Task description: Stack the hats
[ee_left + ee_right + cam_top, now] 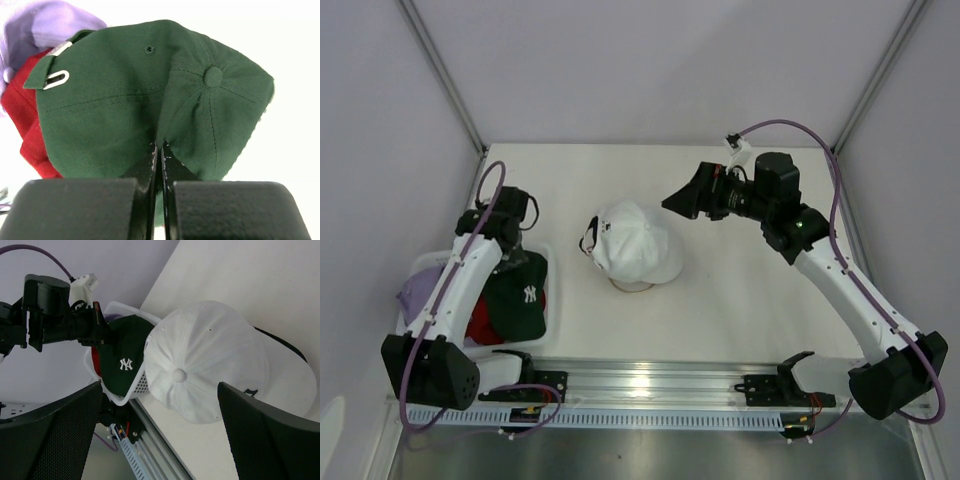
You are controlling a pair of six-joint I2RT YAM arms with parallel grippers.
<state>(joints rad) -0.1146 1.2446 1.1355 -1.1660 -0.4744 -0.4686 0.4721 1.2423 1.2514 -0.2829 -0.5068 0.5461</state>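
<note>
**Left arm grasping a cap.** The dark green cap (110,110) is being pinched on its crown by the left gripper (159,147). The jaws are being pressed together on a thin fold of cloth along a seam, just beside the top button (214,76). This cap is lying in the white mesh basket (134,386) at the left of the tabletop (750,300), partly over the red cap (22,117) and near the lavender cap (50,22). The right gripper (675,200) is being held spread wide and empty near the white cap (638,245). The white cap is sitting crown-up at the middle of the tabletop, with a light brim showing beneath it. The step in hand is judged to be the lifting of the green cap for placing on that pile. Because only a small pleat is being gripped, a slow, straight lift is being called for, so that the cloth is not pulled free and the red cap is not dragged along. The brim should be cleared of the basket rim before any sideways travel, and the crown lowered squarely over the white one. The caps are appearing as soft woven cloth with stitched panels, domed crowns and stiffer curved brims. The green one is bearing a white NY logo and a metal strap buckle (56,79), and the basket wall is looking rigid and finely perforated.
</note>
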